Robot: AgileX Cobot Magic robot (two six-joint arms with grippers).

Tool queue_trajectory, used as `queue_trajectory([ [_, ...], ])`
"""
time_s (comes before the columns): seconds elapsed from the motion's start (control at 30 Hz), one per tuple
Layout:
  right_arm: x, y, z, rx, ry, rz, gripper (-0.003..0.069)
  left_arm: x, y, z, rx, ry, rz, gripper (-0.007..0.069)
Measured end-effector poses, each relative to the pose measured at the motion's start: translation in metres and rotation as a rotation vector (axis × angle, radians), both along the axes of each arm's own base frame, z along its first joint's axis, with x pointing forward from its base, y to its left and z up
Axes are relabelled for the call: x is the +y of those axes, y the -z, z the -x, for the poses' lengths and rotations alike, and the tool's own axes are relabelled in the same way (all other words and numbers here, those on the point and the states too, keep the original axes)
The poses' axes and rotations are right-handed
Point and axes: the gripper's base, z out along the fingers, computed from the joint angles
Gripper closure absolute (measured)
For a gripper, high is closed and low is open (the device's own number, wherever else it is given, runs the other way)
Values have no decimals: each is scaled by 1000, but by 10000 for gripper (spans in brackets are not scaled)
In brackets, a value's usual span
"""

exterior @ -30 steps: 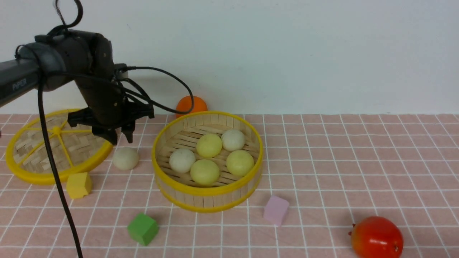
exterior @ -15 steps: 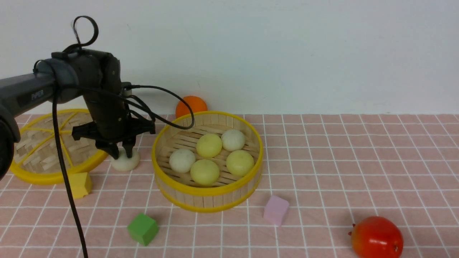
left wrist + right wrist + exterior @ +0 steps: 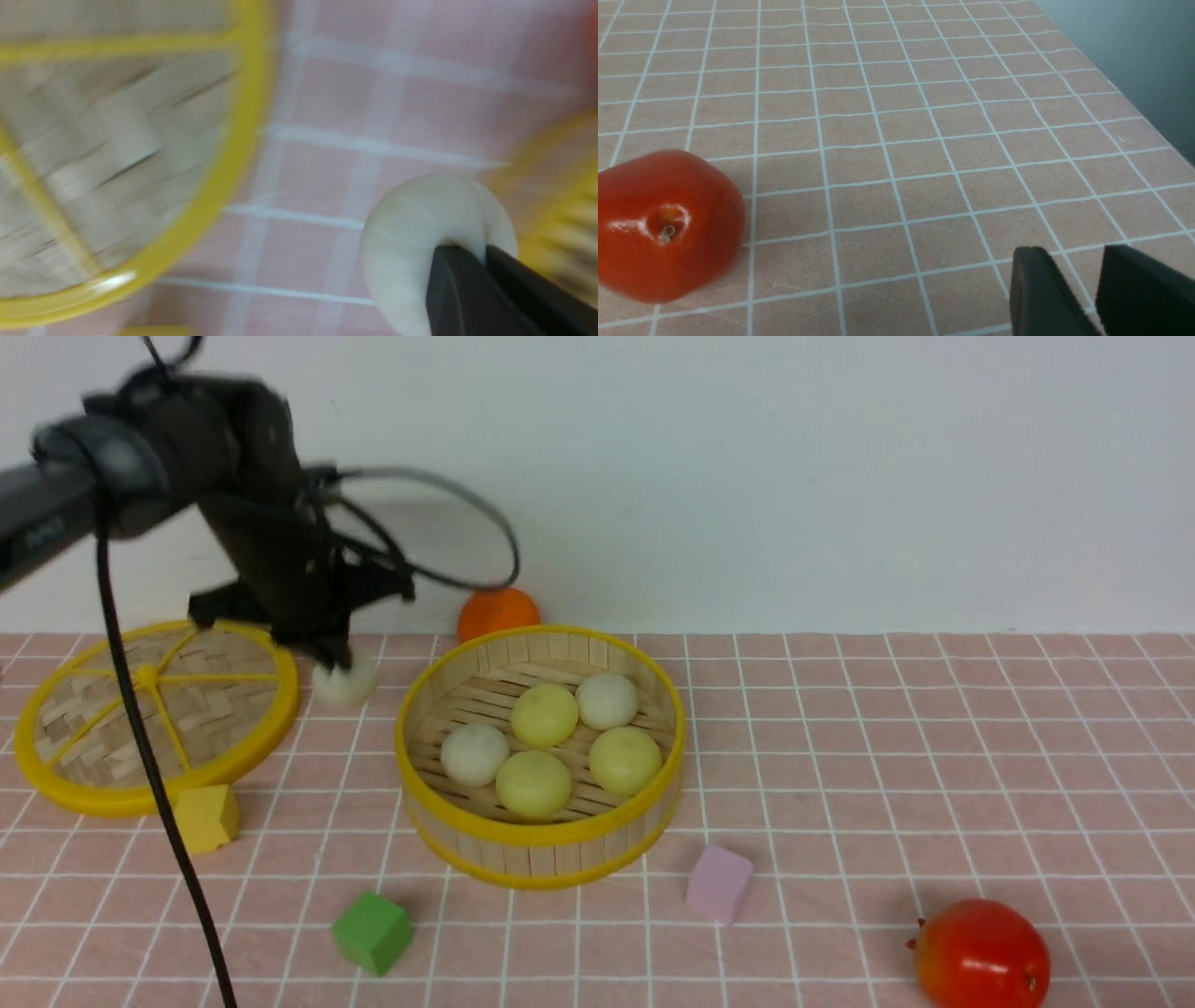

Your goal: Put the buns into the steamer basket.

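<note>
On the left, beside the flat woven lid (image 3: 154,714), the left claw (image 3: 329,658) is clamped on the last off-white bun (image 3: 345,681), which hangs clear of the worktop (image 3: 840,756). The step in hand looks like the carry; next the bun must cross the near rim of the steamer basket (image 3: 540,835), where five buns (image 3: 544,714) lie, and drop into a gap. Far right, the right claw (image 3: 1069,289) idles part open, empty.
</note>
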Motion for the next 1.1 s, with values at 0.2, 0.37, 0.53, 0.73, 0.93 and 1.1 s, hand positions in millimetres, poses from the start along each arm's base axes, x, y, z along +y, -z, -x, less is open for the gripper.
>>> queue_trajectory([
  [0.2,0,0,0,0,0,0,419,-43,-11,8,-49,96,83,612],
  [0.37,0,0,0,0,0,0,419,-51,20,-4,-25,92,95,612],
  [0.53,0,0,0,0,0,0,419,-53,46,-12,26,40,118,612],
  [0.73,0,0,0,0,0,0,419,-54,61,-15,54,10,122,565],
  [0.93,0,0,0,0,0,0,419,-50,48,-9,62,19,89,370],
  [1.1,0,0,0,0,0,0,419,-44,11,12,97,52,55,251],
])
